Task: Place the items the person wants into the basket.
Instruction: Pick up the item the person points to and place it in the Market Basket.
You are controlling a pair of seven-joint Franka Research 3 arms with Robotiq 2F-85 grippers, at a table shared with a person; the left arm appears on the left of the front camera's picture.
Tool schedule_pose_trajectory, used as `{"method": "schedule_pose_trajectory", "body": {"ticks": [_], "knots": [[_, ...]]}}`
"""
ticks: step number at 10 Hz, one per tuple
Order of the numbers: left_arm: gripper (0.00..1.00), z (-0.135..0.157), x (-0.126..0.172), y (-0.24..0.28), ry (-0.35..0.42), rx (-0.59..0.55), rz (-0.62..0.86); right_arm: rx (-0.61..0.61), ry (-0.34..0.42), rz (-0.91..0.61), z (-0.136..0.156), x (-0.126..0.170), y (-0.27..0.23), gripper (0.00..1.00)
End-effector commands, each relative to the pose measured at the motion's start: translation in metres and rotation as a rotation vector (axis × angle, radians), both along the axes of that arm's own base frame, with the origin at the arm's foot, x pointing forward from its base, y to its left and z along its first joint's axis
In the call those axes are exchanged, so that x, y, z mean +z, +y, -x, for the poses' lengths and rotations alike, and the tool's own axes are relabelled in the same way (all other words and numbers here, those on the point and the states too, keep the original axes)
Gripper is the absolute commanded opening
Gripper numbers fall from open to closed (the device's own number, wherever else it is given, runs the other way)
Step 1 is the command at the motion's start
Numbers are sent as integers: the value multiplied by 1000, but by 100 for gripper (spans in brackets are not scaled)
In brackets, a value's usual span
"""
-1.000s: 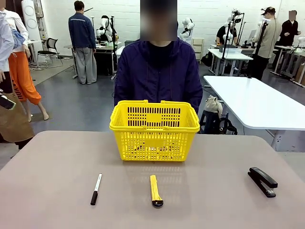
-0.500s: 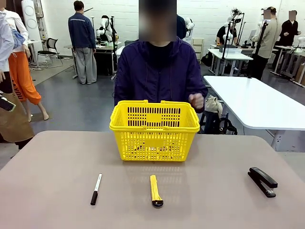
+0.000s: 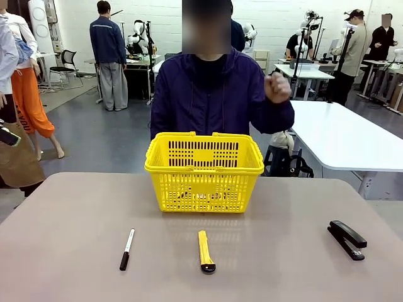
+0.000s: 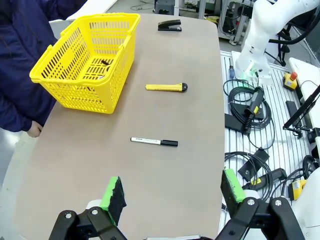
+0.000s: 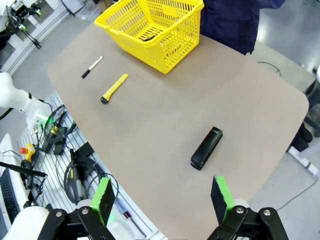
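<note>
Left fingers (image 4: 114,194): two black jointed links tipped with bright green, rough-looking pads are seen set wide apart above the near desk edge; nothing is held between them.
Right fingers (image 5: 104,196): the same black links and green pads are spread wide over the other end of the desk, and nothing is gripped.
Desk (image 3: 69,214): a flat, matte grey-brown top with rounded corners is seen.
Marker (image 3: 127,249): a slim white barrel with a black cap is laid near the front edge, left of centre, cap end nearest.
Utility knife (image 3: 205,251): a long, flat yellow body with a rounded black tip is laid on the desk at the centre, near the front edge and straight in front of the basket, tip end nearest, well apart from the marker.
Stapler (image 3: 347,239): a black, glossy, wedge-shaped bar is laid at an angle towards the right edge.
Basket (image 3: 204,170): bright yellow moulded plastic with slotted lattice walls, a thick rolled rim and folded-down handles is stood upright at the far middle of the desk.
Basket floor: something small and dark is glimpsed through the slots; what it is cannot be told.
Person (image 3: 211,94): a dark navy-purple hooded zip jacket is worn, close behind the basket.
Hand (image 3: 277,87): it is raised to shoulder height, loosely closed.
</note>
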State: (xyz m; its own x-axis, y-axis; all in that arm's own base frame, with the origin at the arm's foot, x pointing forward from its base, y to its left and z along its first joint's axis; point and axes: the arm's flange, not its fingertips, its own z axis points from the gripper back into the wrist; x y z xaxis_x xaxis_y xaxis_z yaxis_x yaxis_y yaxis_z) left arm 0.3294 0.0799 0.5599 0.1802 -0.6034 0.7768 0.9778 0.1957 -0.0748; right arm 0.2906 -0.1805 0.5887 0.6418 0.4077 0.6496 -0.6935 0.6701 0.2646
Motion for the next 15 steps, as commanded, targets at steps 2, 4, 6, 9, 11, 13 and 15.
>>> {"method": "schedule_pose_trajectory", "body": {"ticks": [2,4,6,9,11,13,15], "knots": [[100,-1,0,2,-19,-19,19,15,-24,-26,-1,0,0,100],[100,-1,0,2,-19,-19,19,15,-24,-26,-1,0,0,100],[100,-1,0,2,-19,-19,19,15,-24,-26,-1,0,0,100],[100,-1,0,2,-19,-19,19,15,-24,-26,-1,0,0,100],[100,-1,0,2,-19,-19,19,15,-24,-26,-1,0,0,100],[100,-1,0,2,-19,-19,19,15,-24,-26,-1,0,0,100],[100,-1,0,2,-19,-19,19,15,-24,-26,-1,0,0,100]]}}
